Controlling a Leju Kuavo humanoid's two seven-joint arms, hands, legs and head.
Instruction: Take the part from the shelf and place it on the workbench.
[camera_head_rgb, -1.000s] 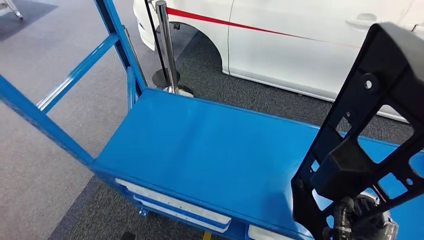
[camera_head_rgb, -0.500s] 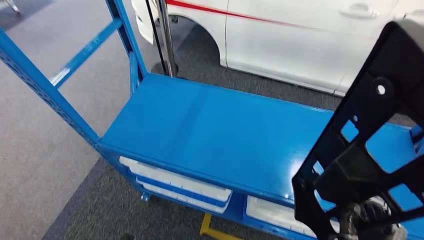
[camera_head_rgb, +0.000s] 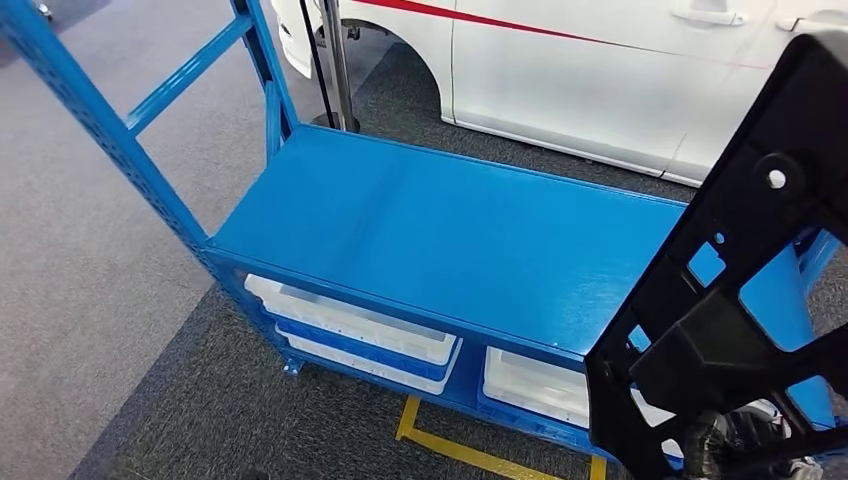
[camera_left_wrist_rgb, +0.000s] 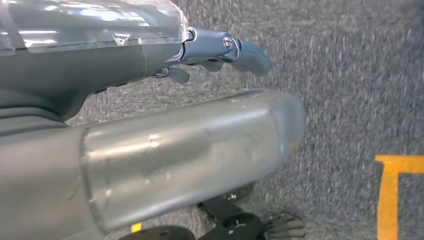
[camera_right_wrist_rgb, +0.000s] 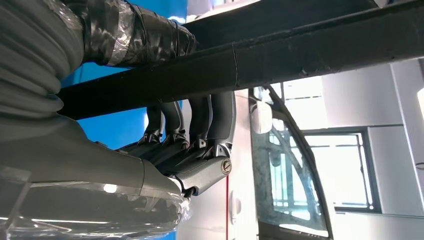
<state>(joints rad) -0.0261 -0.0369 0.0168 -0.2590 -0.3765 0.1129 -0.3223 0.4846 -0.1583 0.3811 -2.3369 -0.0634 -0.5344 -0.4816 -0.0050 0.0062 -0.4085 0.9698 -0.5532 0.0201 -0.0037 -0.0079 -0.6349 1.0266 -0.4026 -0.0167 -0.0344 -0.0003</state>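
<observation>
We are holding the black plastic part (camera_head_rgb: 740, 300) upright at the lower right of the frame in the head view, its cut-out frame rising toward the upper right corner. Our right robot hand (camera_right_wrist_rgb: 195, 145) is gripping it, fingers (camera_right_wrist_rgb: 220, 115) wrapping one of its black bars. Our left robot hand (camera_left_wrist_rgb: 220, 50) is hanging over grey carpet, holding nothing, fingers slightly curled. The blue shelf (camera_head_rgb: 430, 230) is lying across the middle of the frame, white bins (camera_head_rgb: 350, 325) sitting beneath its top level. A white car (camera_head_rgb: 560, 70) is standing along the upper edge.
</observation>
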